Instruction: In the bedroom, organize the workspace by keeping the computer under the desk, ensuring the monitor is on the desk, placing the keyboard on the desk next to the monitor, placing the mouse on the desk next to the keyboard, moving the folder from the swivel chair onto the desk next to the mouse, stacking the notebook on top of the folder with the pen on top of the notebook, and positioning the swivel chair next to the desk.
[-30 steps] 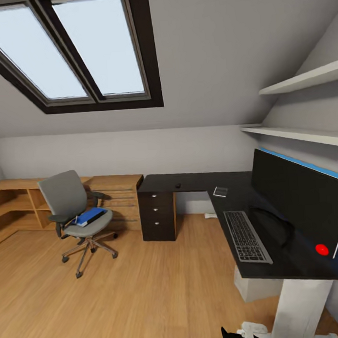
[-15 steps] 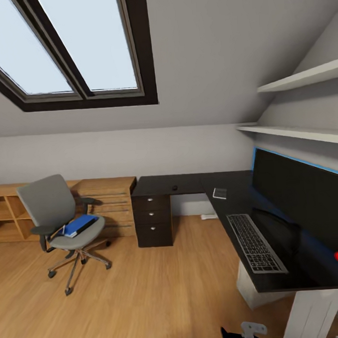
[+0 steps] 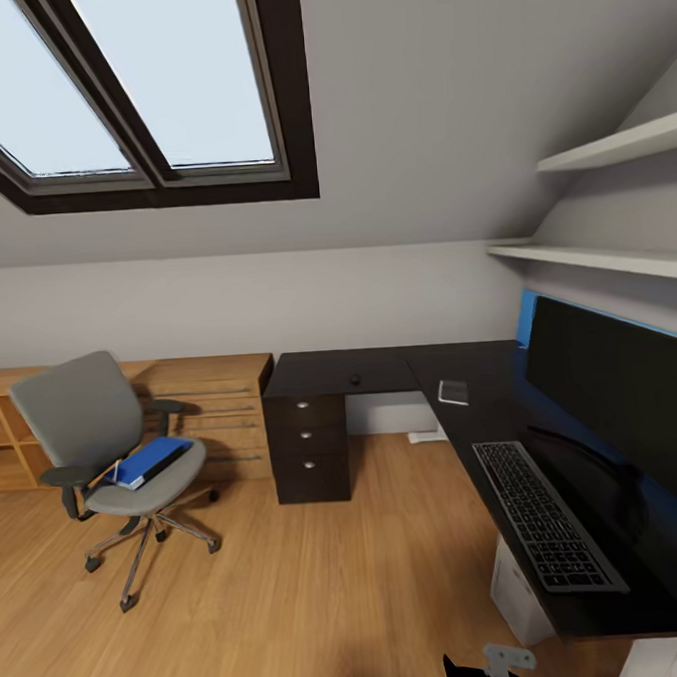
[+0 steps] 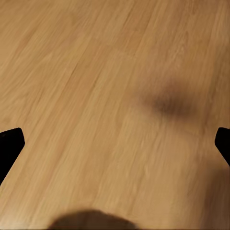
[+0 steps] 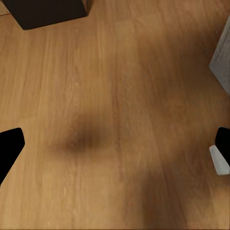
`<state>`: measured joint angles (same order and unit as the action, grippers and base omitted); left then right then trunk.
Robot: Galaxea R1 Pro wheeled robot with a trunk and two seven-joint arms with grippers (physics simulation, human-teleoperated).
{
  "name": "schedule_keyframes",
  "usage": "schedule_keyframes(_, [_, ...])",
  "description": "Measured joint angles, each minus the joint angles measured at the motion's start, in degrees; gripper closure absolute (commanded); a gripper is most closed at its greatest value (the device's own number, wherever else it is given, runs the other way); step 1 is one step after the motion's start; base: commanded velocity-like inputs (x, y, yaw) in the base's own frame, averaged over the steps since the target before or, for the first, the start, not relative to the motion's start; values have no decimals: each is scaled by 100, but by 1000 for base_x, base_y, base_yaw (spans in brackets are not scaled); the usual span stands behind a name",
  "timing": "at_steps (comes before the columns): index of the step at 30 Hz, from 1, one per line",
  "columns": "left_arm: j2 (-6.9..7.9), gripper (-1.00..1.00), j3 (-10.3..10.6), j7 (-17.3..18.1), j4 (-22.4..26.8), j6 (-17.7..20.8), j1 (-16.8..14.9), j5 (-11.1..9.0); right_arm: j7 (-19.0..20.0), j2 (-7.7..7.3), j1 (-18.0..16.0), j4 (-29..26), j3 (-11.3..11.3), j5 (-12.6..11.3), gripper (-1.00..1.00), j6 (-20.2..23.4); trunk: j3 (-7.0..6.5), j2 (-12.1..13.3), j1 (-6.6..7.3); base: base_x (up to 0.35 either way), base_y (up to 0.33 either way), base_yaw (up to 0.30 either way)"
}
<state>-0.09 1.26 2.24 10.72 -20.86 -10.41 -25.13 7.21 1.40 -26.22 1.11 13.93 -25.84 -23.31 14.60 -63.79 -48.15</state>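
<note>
— Where's the blue folder [image 3: 149,460]?
— On the seat of the grey swivel chair [image 3: 89,431], which stands on the wood floor [image 3: 294,592] well apart from the black desk [image 3: 380,368].
— And the desk?
— The monitor [image 3: 623,401] stands along its right wing, the keyboard [image 3: 546,512] just in front, the small notebook [image 3: 453,392] near the corner.
— The grippers?
— Left gripper [image 4: 115,143] and right gripper [image 5: 115,143] both hang spread wide over bare floor, holding nothing.

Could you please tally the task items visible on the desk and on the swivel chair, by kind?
Monitor: 1
Keyboard: 1
Notebook: 1
Folder: 1, on the chair
Mouse: 1
Pen: 1, on the chair
Total: 6
</note>
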Motion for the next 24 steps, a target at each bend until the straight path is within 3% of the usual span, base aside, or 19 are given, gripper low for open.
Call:
schedule_keyframes(8, [0,-100,0,0,-10,-5,1,-2,1,2,0,0,0,9,-100,2,73,0,0,333,105,3])
schedule_keyframes(24, [0,-100,-2,-1,-11,-6,3,-2,-7,-8,0,-15,-11,-26,-100,11,86,0,0,293,212,1])
